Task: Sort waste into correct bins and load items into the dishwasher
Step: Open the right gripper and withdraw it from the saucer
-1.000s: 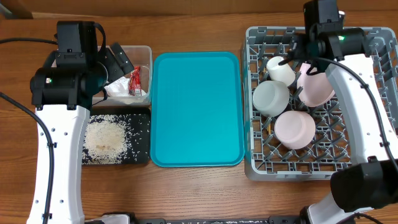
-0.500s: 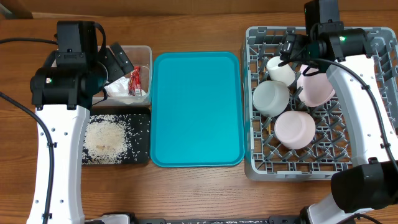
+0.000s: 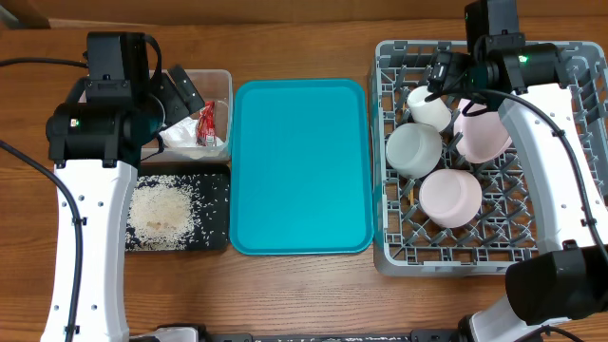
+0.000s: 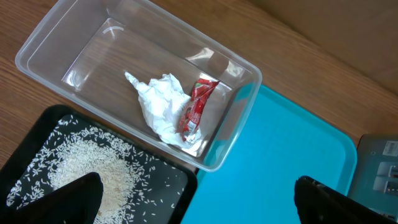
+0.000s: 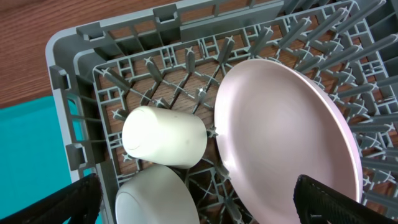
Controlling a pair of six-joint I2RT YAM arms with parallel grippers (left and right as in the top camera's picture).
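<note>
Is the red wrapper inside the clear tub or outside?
Inside: the red wrapper lies within the clear tub, against the white tissue.

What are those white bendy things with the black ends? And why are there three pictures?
They are two robot arms at a wooden table. One picture looks down from above; the other two come from a small camera on each wrist. The left tool and the right tool are both open and hold nothing. A clear tub has a tissue and a red wrapper in it. A black tray holds rice. A teal tray lies in the middle. The grey rack holds a cup, a white bowl, a pink bowl and a plate.
</note>
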